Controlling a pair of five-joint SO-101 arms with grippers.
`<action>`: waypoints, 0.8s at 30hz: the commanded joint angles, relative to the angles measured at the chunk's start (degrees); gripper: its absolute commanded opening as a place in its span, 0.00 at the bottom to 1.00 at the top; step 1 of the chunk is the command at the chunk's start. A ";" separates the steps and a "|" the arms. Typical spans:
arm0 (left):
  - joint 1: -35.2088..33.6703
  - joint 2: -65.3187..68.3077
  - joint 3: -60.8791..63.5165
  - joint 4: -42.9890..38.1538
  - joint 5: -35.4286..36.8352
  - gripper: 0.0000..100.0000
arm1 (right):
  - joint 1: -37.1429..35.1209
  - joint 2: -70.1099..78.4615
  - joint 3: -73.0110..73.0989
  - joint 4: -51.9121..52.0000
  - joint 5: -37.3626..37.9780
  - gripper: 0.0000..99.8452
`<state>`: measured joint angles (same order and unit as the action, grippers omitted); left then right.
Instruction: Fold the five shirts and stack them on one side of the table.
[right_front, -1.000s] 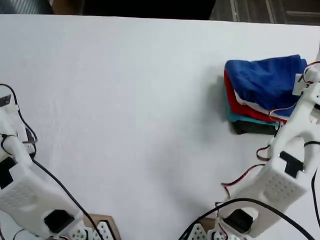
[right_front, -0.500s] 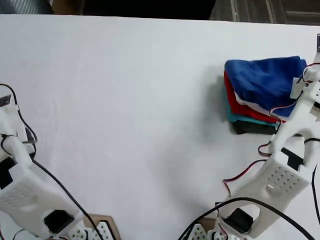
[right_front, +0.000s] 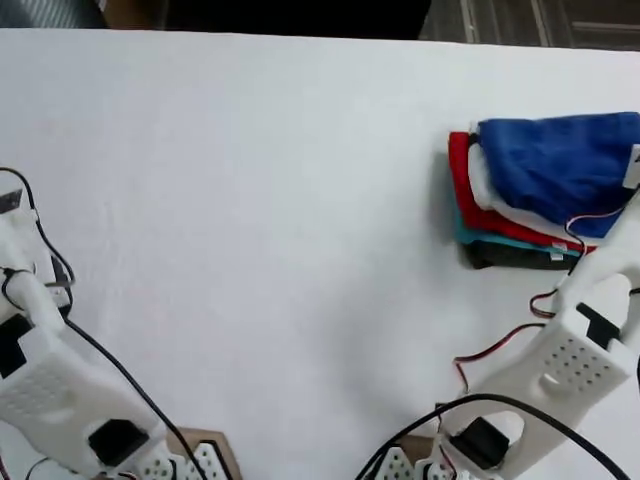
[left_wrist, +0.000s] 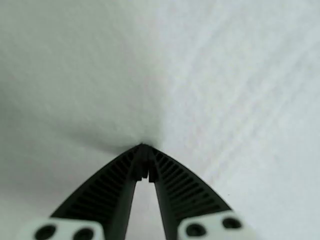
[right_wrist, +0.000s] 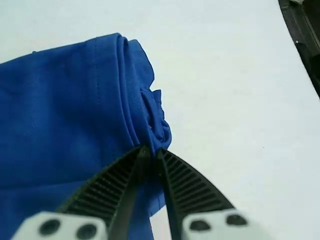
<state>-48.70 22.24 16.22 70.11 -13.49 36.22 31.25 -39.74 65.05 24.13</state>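
Five-high, the stack (right_front: 478, 228) looks done; my right claw (right_wrist: 150, 151) pinches the blue shirt (right_wrist: 65, 105) atop it. Next, I'd square it and release.

Five folded shirts (right_front: 505, 225) share one white table (right_front: 250, 200): one blue shirt (right_front: 560, 165), one white shirt (right_front: 486, 182), one red shirt (right_front: 461, 185), one teal shirt (right_front: 476, 238) and one black shirt (right_front: 510, 258). Two white robot arms flank them, one left arm (right_front: 50, 390) and one right arm (right_front: 570, 370). There are two black grippers, the left gripper (left_wrist: 145, 167) and the right gripper (right_wrist: 150, 152).
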 joint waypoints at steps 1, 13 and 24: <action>0.62 0.18 2.15 -0.26 0.18 0.03 | 0.57 -3.56 -2.46 0.13 -0.18 0.02; 2.20 0.00 -0.04 0.35 0.00 0.03 | -0.84 -4.00 -6.15 6.64 -0.18 0.28; 20.40 -26.46 -18.33 24.09 0.00 0.03 | -14.99 -16.75 -10.37 33.63 -1.67 0.37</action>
<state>-33.14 7.30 1.63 87.43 -13.32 24.26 22.02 -51.87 95.38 23.69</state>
